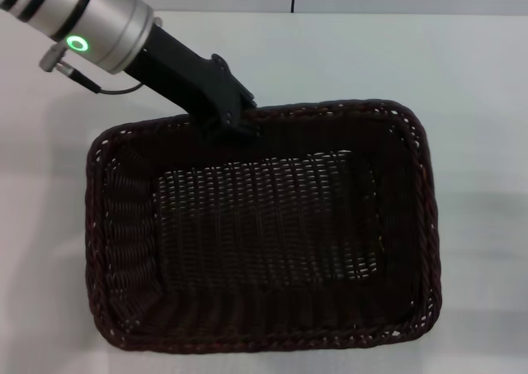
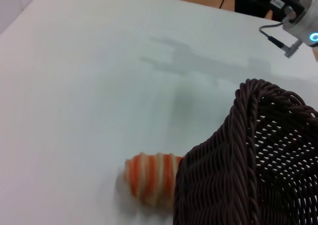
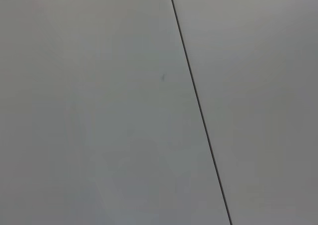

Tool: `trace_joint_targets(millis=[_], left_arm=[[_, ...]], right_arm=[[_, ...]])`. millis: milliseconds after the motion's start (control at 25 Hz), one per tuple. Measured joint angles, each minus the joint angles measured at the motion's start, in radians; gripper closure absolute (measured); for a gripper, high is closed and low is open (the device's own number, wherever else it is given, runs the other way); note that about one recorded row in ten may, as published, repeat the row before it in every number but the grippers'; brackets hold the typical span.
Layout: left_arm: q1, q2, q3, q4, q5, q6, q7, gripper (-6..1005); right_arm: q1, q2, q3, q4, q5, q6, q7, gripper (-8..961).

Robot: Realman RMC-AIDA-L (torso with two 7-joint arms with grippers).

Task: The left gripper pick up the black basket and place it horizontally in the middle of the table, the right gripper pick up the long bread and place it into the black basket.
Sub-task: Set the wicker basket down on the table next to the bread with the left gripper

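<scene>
My left gripper is shut on the far rim of the black basket. The basket fills most of the head view and looks held above the white table, roughly level and empty. The long bread, striped orange and cream, lies on the table in the left wrist view, partly hidden behind a corner of the basket. It is hidden in the head view. Of the right arm only the silver wrist with a blue light and part of the black gripper show, far off.
The table's far edge runs along the top of the head view, with a wall behind. The right wrist view shows only a plain grey surface with a thin dark seam.
</scene>
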Motion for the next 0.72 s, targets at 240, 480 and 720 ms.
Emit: trace_joint_targets(millis=[240, 480, 720], left_arm=[[-0.005, -0.021, 0.022, 0.019, 0.044, 0.062, -0.012, 753], [-0.001, -0.025, 0.02, 0.019, 0.071, 0.086, -0.045, 731], [0.008, -0.029, 0.013, 0.0, 0.068, 0.105, -0.049, 709]], right_arm=[[0.0, 0.0, 0.0, 0.0, 0.0, 0.004, 0.0, 106], [0.002, -0.001, -0.013, -0.002, -0.001, 0.008, 0.0, 112], [0.002, -0.002, -0.023, -0.005, -0.002, 0.009, 0.001, 120]])
